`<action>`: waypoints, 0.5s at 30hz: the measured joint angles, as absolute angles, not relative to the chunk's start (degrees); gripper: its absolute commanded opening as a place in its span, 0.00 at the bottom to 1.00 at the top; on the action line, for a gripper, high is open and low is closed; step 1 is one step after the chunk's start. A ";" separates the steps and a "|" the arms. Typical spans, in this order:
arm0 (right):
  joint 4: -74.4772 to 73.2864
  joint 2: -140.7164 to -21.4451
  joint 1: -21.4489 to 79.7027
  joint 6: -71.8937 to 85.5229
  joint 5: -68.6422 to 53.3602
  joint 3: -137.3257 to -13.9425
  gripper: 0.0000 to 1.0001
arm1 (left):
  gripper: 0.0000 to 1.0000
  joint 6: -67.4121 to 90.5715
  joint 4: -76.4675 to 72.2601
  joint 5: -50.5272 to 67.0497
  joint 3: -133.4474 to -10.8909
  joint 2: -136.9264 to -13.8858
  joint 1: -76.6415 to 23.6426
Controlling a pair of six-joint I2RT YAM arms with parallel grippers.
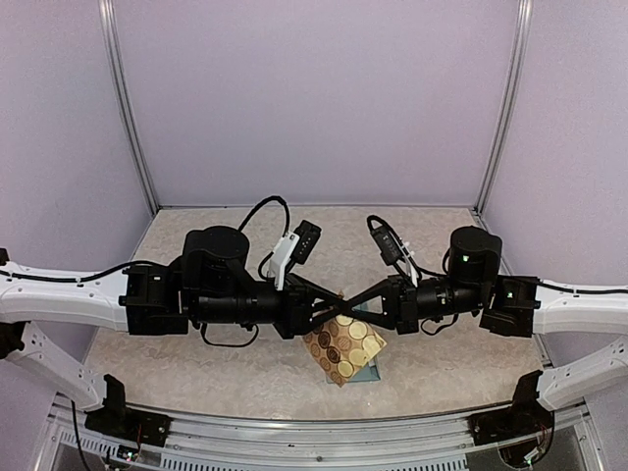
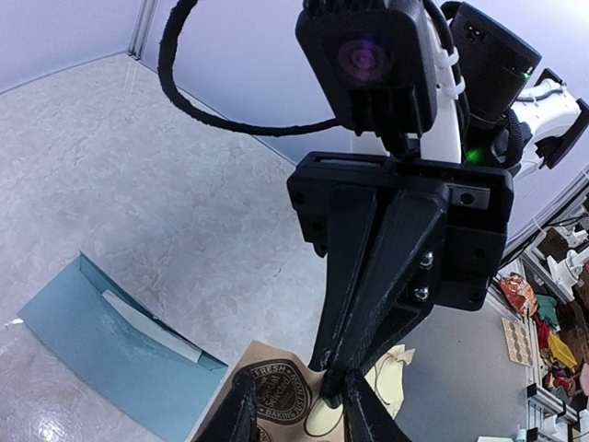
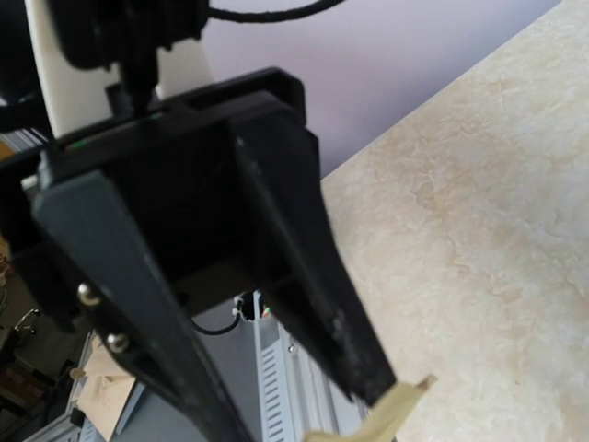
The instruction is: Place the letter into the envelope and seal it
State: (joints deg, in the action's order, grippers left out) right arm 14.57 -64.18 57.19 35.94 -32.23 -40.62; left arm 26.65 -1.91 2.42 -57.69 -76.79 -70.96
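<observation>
The teal envelope (image 2: 110,354) lies flat on the table with its flap open. A white strip (image 2: 152,322) shows at its mouth; I cannot tell if it is the letter. From above, only a corner of the envelope (image 1: 374,370) shows under a tan sticker sheet (image 1: 343,349). My right gripper (image 2: 333,373) is shut on that sticker sheet (image 2: 276,387), which the right wrist view catches edge-on (image 3: 396,407). My left gripper (image 2: 299,419) is open, and its fingers (image 3: 322,295) straddle the sheet's edge. The two grippers cross over the sheet: left gripper (image 1: 361,314), right gripper (image 1: 332,316).
The beige marbled table top (image 1: 196,343) runs back to lilac walls on three sides. A metal rail (image 1: 314,432) lines the near edge between the arm bases. Black cables (image 1: 265,211) loop above both wrists.
</observation>
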 measured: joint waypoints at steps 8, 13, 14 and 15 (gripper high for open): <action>15.00 -64.16 57.19 36.07 -32.60 -40.21 0.00 | 0.18 26.89 -2.15 3.18 -57.69 -76.77 -70.81; 15.07 -64.16 57.19 36.10 -32.60 -40.07 0.00 | 0.17 27.03 -2.15 3.38 -57.67 -76.77 -70.81; 15.07 -64.16 57.19 36.10 -32.60 -40.07 0.00 | 0.17 27.00 -2.13 3.38 -57.67 -76.77 -70.81; 15.07 -64.16 57.19 36.10 -32.60 -40.07 0.00 | 0.17 27.03 -2.13 3.40 -57.67 -76.77 -70.81</action>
State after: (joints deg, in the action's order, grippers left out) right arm 15.07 -64.16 57.19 36.10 -32.60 -40.07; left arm 27.03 -2.13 3.40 -57.67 -76.77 -70.81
